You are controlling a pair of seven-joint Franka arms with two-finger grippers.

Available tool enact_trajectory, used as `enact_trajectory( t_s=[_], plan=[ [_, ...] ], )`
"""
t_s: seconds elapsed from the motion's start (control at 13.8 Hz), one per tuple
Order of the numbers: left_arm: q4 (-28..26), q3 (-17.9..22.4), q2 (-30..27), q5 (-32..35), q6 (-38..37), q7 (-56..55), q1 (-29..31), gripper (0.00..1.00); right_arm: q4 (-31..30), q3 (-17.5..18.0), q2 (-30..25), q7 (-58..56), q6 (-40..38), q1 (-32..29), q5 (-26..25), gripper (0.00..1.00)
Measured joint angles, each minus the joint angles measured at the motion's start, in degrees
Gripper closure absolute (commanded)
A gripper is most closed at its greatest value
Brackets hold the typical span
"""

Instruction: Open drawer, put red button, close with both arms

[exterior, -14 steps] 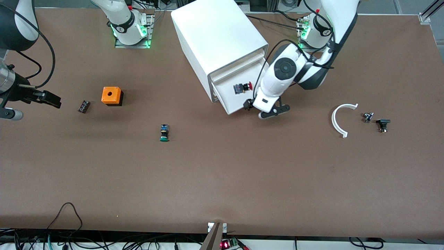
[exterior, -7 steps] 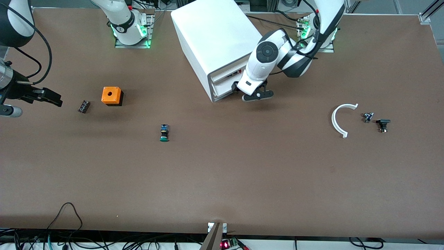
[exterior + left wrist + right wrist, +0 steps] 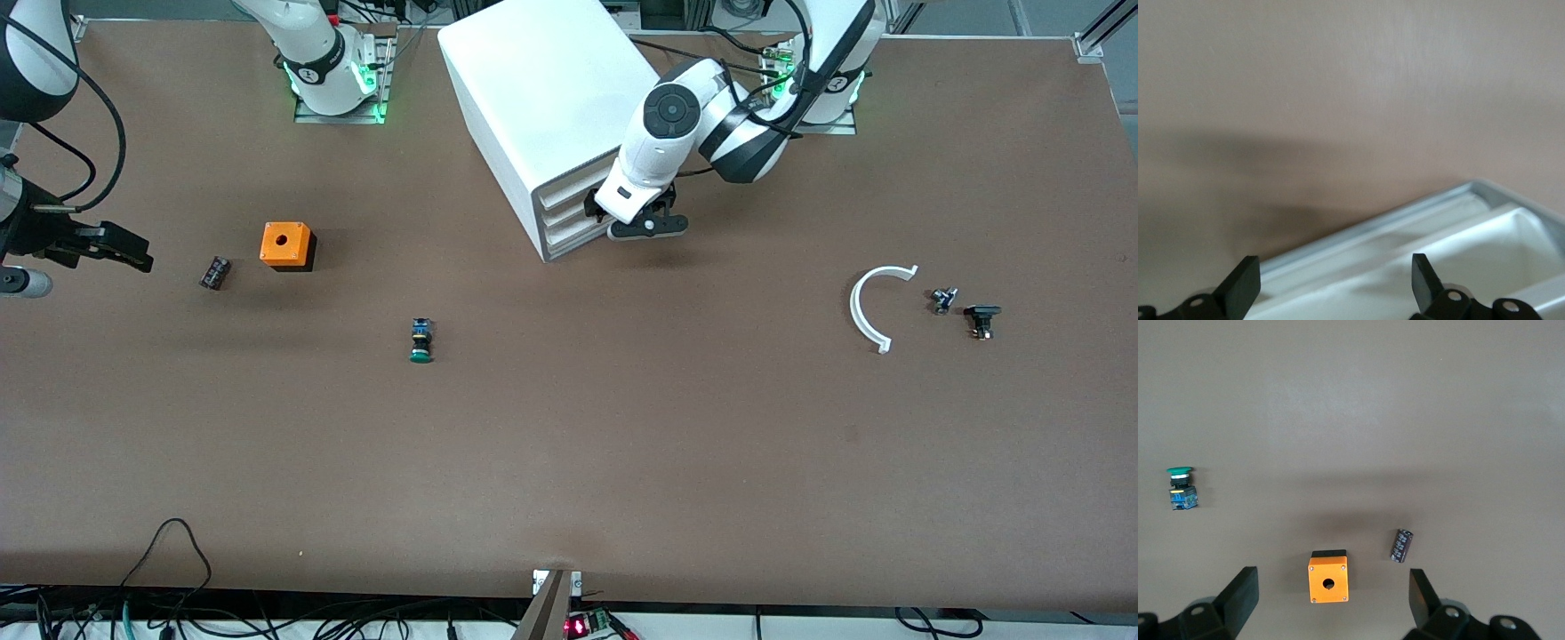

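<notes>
The white cabinet (image 3: 551,89) stands at the middle of the table on the robots' side. Its drawers (image 3: 567,216) all sit flush with its front. The red button is hidden. My left gripper (image 3: 628,217) is open, right in front of the drawer fronts at the corner toward the left arm's end. I cannot tell if it touches them. In the left wrist view the open gripper (image 3: 1335,293) frames the white drawer fronts (image 3: 1418,253). My right gripper (image 3: 111,249) is open and empty, waiting over the right arm's end of the table; it also shows in the right wrist view (image 3: 1331,607).
An orange box (image 3: 287,245) with a hole, a black cylinder (image 3: 214,272) and a green-capped button (image 3: 421,340) lie toward the right arm's end. A white curved piece (image 3: 869,307) and two small dark parts (image 3: 981,320) lie toward the left arm's end.
The left gripper moved toward the cabinet and the open drawer slid fully in, taking the red button out of sight. The right gripper barely moved.
</notes>
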Motion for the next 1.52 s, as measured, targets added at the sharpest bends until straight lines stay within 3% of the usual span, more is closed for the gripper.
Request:
enact_trajectory(
  t_s=[0.22,0.51,0.73,1.09,1.23,1.52],
  plan=[
    [0.9,5.1,-3.1,0.1,2.2,0.8,4.3,0.00,0.1,-0.1,0.0,0.0,0.6,0.0,0.0,0.00],
    [3.5,14.1,-7.6,0.1,-0.2,16.1,9.5,0.00,0.8,-0.1,0.0,0.0,0.6,0.0,0.0,0.00],
    [6.0,19.7,-12.7,0.1,-11.2,29.6,10.8,0.00,0.8,-0.1,0.0,0.0,0.1,0.0,0.0,0.00],
    [17.5,29.3,-19.3,0.1,-34.4,47.7,11.3,0.00,0.8,-0.1,0.0,0.0,-0.4,0.0,0.0,0.00],
    [20.5,30.5,-20.6,0.1,-40.0,51.3,12.1,0.00,0.8,-0.1,0.0,0.0,-0.6,0.0,0.0,0.00],
    [21.8,30.6,-22.1,0.1,-44.0,52.7,12.7,0.00,0.8,-0.1,0.0,0.0,-0.8,0.0,0.0,0.00]
  ],
)
